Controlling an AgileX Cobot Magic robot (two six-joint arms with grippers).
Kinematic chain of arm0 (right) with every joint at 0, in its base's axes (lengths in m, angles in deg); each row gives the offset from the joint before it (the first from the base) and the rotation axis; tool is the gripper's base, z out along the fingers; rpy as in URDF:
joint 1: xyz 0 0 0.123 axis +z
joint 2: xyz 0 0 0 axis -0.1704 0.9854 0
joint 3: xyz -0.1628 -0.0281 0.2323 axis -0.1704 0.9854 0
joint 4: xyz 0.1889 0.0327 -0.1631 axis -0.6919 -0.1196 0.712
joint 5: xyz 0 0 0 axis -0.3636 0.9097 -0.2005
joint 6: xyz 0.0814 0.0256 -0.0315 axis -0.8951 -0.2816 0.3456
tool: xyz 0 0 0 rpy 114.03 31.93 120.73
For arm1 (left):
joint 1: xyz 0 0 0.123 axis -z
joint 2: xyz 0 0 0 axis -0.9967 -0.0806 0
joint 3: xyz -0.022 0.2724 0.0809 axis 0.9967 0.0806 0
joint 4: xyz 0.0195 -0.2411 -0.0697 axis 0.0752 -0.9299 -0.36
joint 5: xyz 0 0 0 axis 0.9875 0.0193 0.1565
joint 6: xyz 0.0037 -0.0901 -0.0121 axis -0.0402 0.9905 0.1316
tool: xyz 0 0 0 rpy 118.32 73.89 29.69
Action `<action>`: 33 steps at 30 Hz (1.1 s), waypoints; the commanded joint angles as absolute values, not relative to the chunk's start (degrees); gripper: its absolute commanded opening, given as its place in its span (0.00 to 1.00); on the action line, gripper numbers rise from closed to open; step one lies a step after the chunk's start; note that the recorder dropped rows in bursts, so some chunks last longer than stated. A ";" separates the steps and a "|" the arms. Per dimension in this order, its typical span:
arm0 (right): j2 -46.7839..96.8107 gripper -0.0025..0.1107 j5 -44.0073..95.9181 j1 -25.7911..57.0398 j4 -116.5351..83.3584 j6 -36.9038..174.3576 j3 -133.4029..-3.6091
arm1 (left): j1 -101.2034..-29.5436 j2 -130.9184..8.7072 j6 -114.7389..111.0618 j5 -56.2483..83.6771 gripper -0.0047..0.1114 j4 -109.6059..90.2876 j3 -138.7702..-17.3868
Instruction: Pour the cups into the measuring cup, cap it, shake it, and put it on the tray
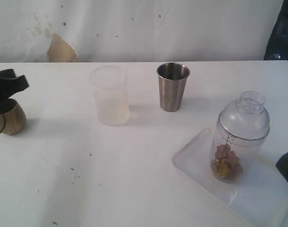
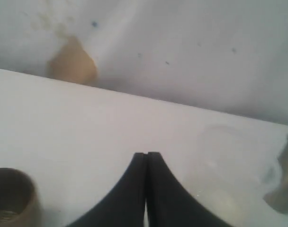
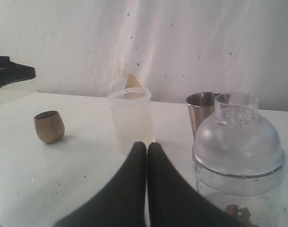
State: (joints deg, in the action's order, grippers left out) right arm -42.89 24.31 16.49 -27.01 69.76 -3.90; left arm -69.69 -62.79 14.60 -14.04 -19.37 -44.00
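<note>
The brown wooden cup [image 1: 9, 118] stands upright at the far left of the table. My left gripper [image 1: 11, 85] hovers just above it, shut and empty [image 2: 146, 153], with the cup [image 2: 11, 196] apart from its tips. The steel tumbler [image 1: 173, 86] stands upright at the back middle. The clear measuring cup [image 1: 238, 142] stands on the white tray [image 1: 193, 161] at the right, with a dome lid [image 1: 244, 116] on it and brown bits in its bottom. My right gripper [image 3: 147, 144] is shut on nothing, close beside the measuring cup [image 3: 238, 151].
A frosted white plastic cup [image 1: 110, 96] stands upright between the wooden cup and the steel tumbler. A stained white cloth wall [image 1: 134, 28] backs the table. The tray reaches the table's front right corner.
</note>
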 commanded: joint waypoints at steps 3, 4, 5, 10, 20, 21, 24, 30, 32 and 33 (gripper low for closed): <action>-43.23 0.02 24.33 15.82 -27.09 69.48 -3.61 | -68.66 -47.77 0.67 -19.04 0.04 -35.13 -35.58; -43.23 0.02 24.33 15.82 -27.09 69.48 -3.61 | -68.66 -43.75 0.67 -18.93 0.04 -35.13 -34.29; -43.23 0.02 24.33 15.82 -27.09 69.48 -3.61 | -68.66 -41.64 0.67 -18.56 0.04 -35.13 -33.72; -43.23 0.02 24.33 15.82 -27.09 69.48 -3.61 | -68.66 -29.95 0.67 -11.64 0.04 -35.13 -31.63; -43.23 0.02 24.66 15.82 -27.09 69.48 -3.61 | -68.66 -14.48 0.23 3.26 0.04 -34.52 -31.03; -43.23 0.02 24.66 15.82 -27.09 69.48 -3.61 | -68.66 -13.53 0.23 3.83 0.04 -34.52 -31.03; -43.23 0.02 24.66 15.82 -27.09 69.48 -3.61 | -68.66 -10.18 0.23 5.24 0.04 -34.52 -31.03; -43.23 0.02 24.66 15.82 -27.09 69.48 -3.61 | -68.66 -7.26 0.23 4.74 0.04 -34.52 -29.73; -43.23 0.02 24.66 15.82 -27.09 69.48 -3.61 | -68.66 -7.26 0.23 4.31 0.04 -34.52 -28.75; -43.23 0.02 24.66 15.82 -27.09 69.48 -3.61 | -68.66 -7.26 0.41 4.31 0.04 -34.52 -28.29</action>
